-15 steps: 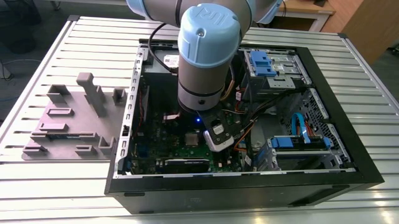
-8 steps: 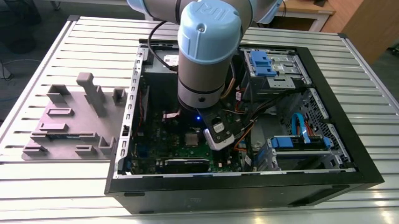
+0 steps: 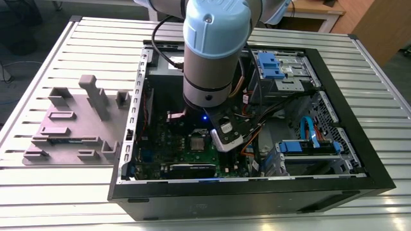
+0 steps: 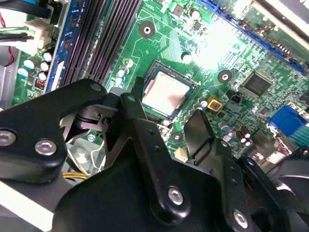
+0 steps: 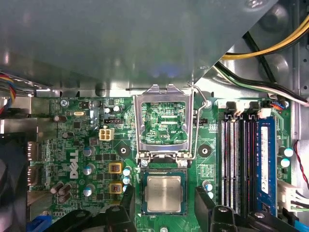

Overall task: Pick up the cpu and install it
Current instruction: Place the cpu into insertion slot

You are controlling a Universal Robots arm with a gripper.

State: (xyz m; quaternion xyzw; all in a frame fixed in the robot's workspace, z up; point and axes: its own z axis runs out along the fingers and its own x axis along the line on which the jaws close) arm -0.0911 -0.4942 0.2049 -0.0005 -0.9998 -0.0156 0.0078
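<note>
Open computer case (image 3: 257, 190) on slatted table (image 3: 64, 192); grey fixture (image 3: 70, 130) beside.

Harsh white glare on the green motherboard (image 4: 212, 38)

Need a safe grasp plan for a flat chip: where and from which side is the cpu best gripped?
Pinch the cpu by two opposite thin edges, coming straight down from above. It lies flat in its socket, so only the rim offers grip. Choose the edges running toward the opened metal frame, which crowds one side; the open gripper straddles those edges.
</note>
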